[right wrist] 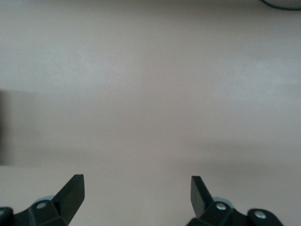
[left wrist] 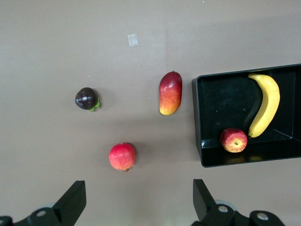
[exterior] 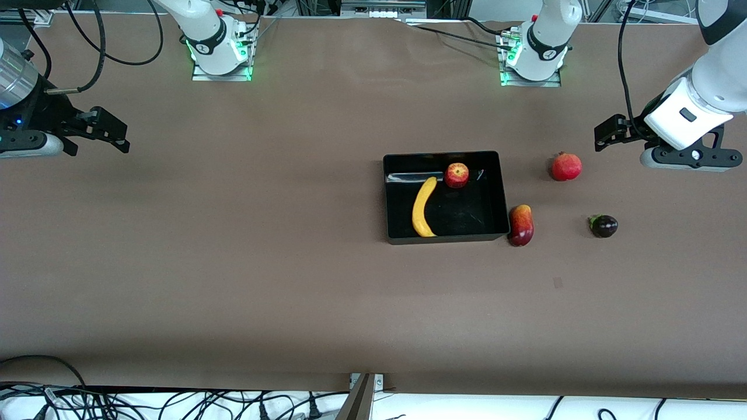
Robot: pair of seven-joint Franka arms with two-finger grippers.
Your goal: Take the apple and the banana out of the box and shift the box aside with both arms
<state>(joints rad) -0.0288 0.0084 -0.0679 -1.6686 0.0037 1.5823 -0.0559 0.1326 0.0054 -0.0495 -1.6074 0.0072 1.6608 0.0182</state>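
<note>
One box (exterior: 502, 192), one banana (exterior: 423, 207), one apple (exterior: 457, 175), three other fruits (exterior: 566, 167)

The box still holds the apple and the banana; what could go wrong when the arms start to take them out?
1. The apple sits close to the box wall farthest from the front camera, so a gripper finger may hit that wall.
2. The mango lies near the box's corner, so moving the box might push it.
3. The pomegranate looks similar and is nearer to the open left gripper; it could be picked by mistake.
</note>
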